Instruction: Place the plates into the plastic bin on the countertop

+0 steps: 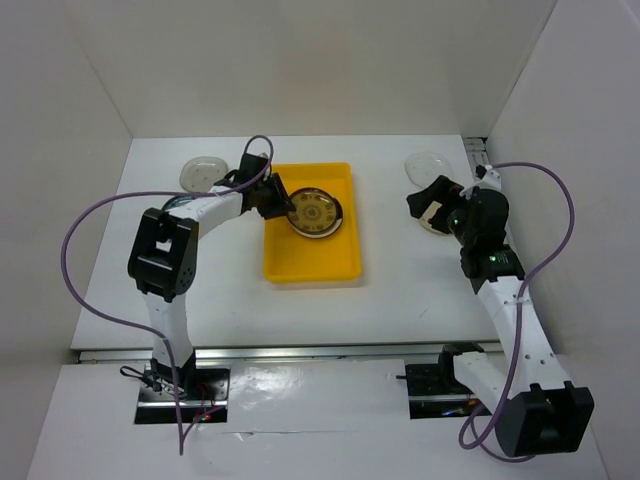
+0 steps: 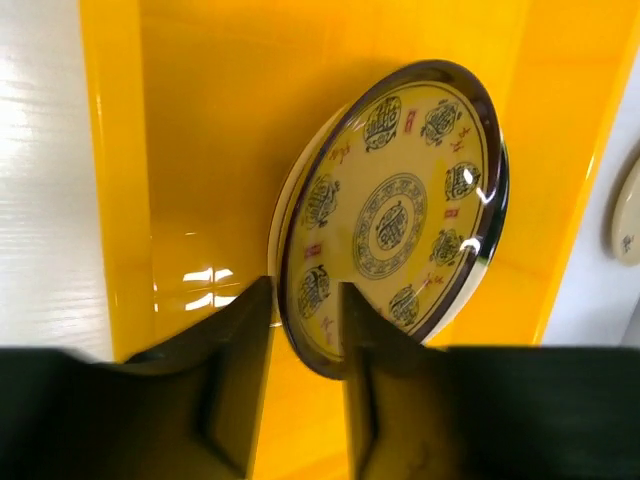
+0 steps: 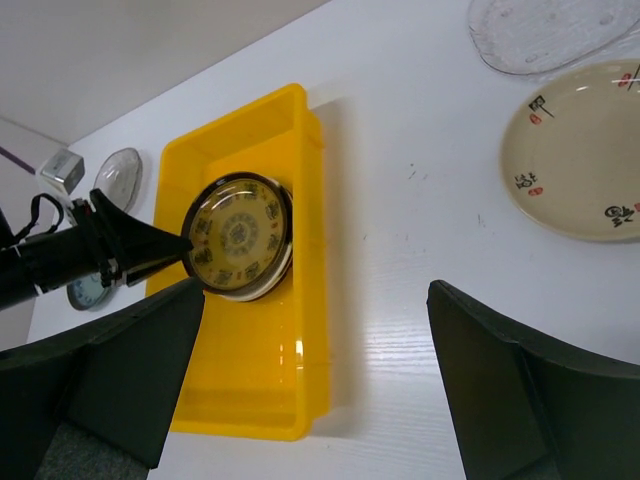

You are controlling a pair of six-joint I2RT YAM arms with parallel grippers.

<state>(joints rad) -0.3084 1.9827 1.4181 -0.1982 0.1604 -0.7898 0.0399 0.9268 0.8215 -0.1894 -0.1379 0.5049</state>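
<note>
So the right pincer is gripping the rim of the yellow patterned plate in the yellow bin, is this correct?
Not quite: it is the left pincer, and it is letting go of the rim of the yellow patterned plate in the yellow bin, as the left wrist view shows. The right pincer is open and holds nothing.

The plastic bin (image 2: 190,140) is glossy yellow plastic, its smooth floor mirroring light spots. The patterned plate (image 2: 400,215) looks like glazed ceramic, with bright glints on its dark rim. The left gripper (image 2: 304,300) has matt black fingers. The glass plate (image 3: 545,35) is clear and rippled, the cream plate (image 3: 580,165) is smoothly glazed, and the white countertop (image 3: 400,250) has a faint sheen.
</note>
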